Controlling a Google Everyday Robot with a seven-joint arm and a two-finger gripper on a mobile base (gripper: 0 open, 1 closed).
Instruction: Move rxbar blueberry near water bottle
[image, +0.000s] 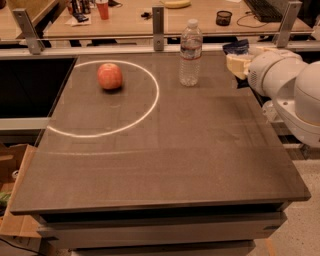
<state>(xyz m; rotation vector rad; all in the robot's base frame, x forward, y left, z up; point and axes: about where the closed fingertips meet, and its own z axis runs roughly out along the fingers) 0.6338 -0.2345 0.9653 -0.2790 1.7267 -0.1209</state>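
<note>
Pinching the rxbar blueberry (235, 47) in the jaws of the gripper (239, 61) at the desk's (175, 150) far right edge, water bottle (190, 52) near, leftward along the far edge.

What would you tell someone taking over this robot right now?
Gripper: at the table's far right edge, to the right of the water bottle in the picture, shut on the rxbar blueberry, which looks lifted off the surface.
Bottle: upright near the far edge. An apple sits inside the white ring.
Done: bar picked up.
Left: carry it toward the bottle and set it down beside it.
</note>
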